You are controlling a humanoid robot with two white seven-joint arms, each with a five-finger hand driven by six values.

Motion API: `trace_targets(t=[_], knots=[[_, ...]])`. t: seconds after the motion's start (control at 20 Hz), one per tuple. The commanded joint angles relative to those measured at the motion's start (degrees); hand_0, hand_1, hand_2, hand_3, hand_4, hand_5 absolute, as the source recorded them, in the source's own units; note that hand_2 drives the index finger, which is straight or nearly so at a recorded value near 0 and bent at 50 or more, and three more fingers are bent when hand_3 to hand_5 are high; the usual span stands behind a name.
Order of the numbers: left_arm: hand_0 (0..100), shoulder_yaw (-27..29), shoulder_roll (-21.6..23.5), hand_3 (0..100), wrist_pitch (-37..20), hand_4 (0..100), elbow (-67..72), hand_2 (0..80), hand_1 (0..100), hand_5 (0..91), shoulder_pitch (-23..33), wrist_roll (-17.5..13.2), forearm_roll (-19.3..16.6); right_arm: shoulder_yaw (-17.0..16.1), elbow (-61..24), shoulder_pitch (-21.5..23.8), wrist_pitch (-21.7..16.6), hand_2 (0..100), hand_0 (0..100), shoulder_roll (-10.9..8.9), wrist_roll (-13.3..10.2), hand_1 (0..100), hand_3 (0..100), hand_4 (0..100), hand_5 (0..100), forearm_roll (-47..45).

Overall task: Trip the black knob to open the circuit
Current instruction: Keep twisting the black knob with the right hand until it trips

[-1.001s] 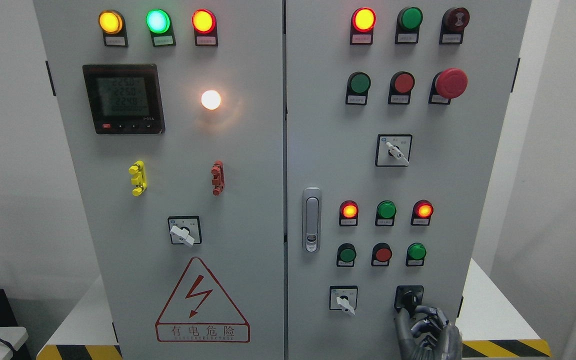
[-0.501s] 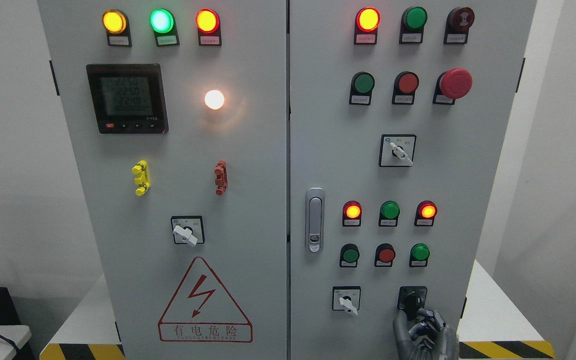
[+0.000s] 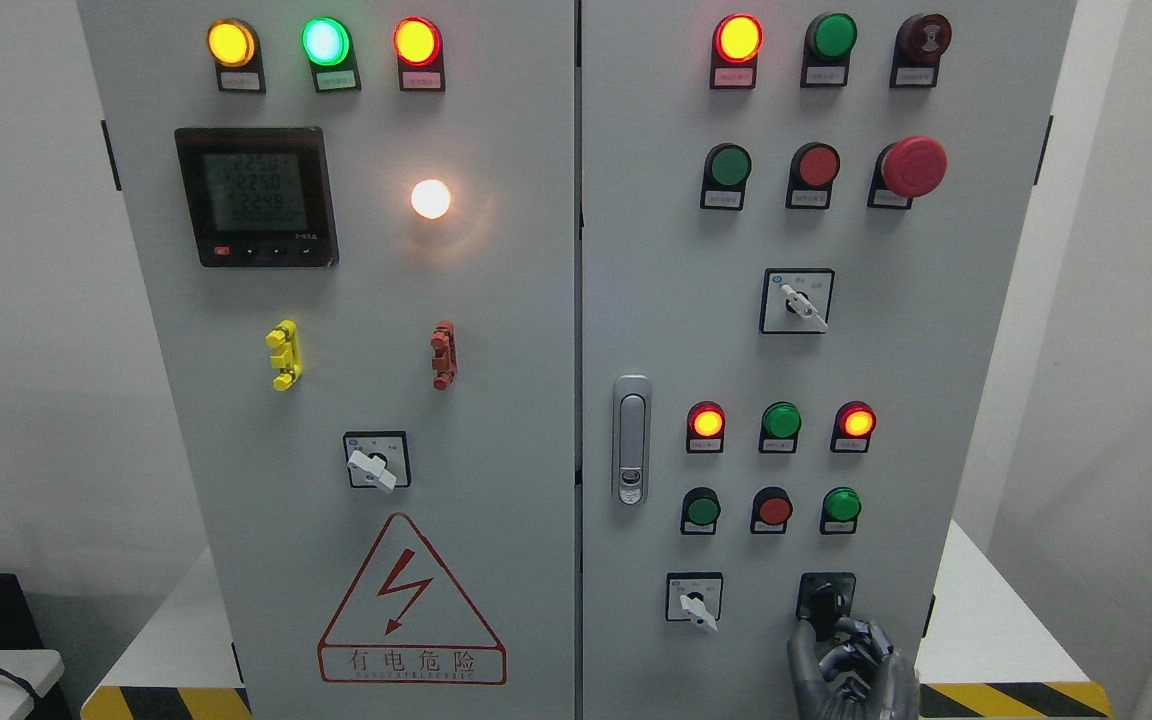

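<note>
The black knob (image 3: 825, 601), located at the lower right of the cabinet door (image 3: 936, 350), is pinched by the curled fingertips (image 3: 814, 632) of the right hand (image 3: 851, 670), and the grip could slip off if it is turned too quickly.

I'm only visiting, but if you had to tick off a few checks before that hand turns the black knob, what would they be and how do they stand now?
1. Right target: the right hand is at the black knob, not the white selector beside it. Ok.
2. Contact: fingertips reach the knob's lower edge. Ok.
3. Firm grasp around the knob: fingers curl just below it; whether they clamp it, cannot tell.
4. Knob position: its handle looks tilted, but whether it has tripped, cannot tell.
5. Circuit state: the red lamps above glow, so nothing appears switched off. Not ok yet.
6. Emergency stop is clear of the hand. Ok.
</note>
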Motion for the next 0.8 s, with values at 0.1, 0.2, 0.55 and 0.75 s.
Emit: trace_targets(t=[0.1, 0.2, 0.55, 0.75], knots=[[12, 0.0, 0.0, 0, 0.0, 0, 0.0, 0.0, 39, 0.0, -0.4, 0.0, -1.9, 0.1, -0.3, -0.1, -0.2, 61, 47, -0.03, -0.1, 75, 89, 87, 95, -1.0], [12, 0.0, 0.0, 0, 0.0, 0, 0.0, 0.0, 39, 0.0, -0.4, 0.0, -1.9, 0.1, -0.3, -0.4, 0.0, 61, 47, 0.06, -0.1, 75, 89, 87, 95, -1.9], [12, 0.0, 0.0, 0, 0.0, 0, 0.0, 0.0, 39, 0.0, -0.4, 0.0, -1.8, 0.1, -0.3, -0.4, -0.2, 61, 47, 0.06, -0.1, 74, 89, 87, 95, -2.1], [12, 0.0, 0.0, 0, 0.0, 0, 0.0, 0.0, 39, 0.0, -0.4, 0.0, -1.9, 0.1, -0.3, -0.6, -0.1, 61, 46, 0.06, -0.1, 74, 89, 87, 95, -4.0]])
